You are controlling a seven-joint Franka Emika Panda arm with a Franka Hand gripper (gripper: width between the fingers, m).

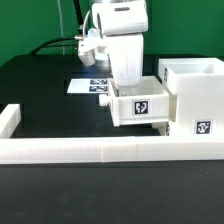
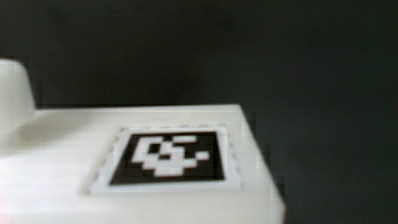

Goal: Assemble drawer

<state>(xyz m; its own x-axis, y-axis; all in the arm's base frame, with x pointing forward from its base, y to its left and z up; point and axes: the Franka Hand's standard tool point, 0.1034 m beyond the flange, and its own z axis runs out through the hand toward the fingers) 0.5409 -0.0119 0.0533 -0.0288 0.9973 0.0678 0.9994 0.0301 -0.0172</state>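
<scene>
A robotics lab test bench: a black surface [image 1: 40,90] edged by low white border bars [image 1: 100,152], a flat marker board [image 1: 88,86] of printed tags, and tagged white drawer parts [image 1: 150,100] beneath a robot arm [image 1: 118,35]

On the bench [image 1: 40,85] the big shell [image 1: 197,95] stands at the exterior view's right. A tray [image 1: 140,105] sits just beside it, touching its left side. The border bars [image 1: 90,152] lie in front of both and run back along the left edge. The marker board [image 1: 88,86] lies behind the tray. The arm [image 1: 120,40] stands above the tray
</scene>
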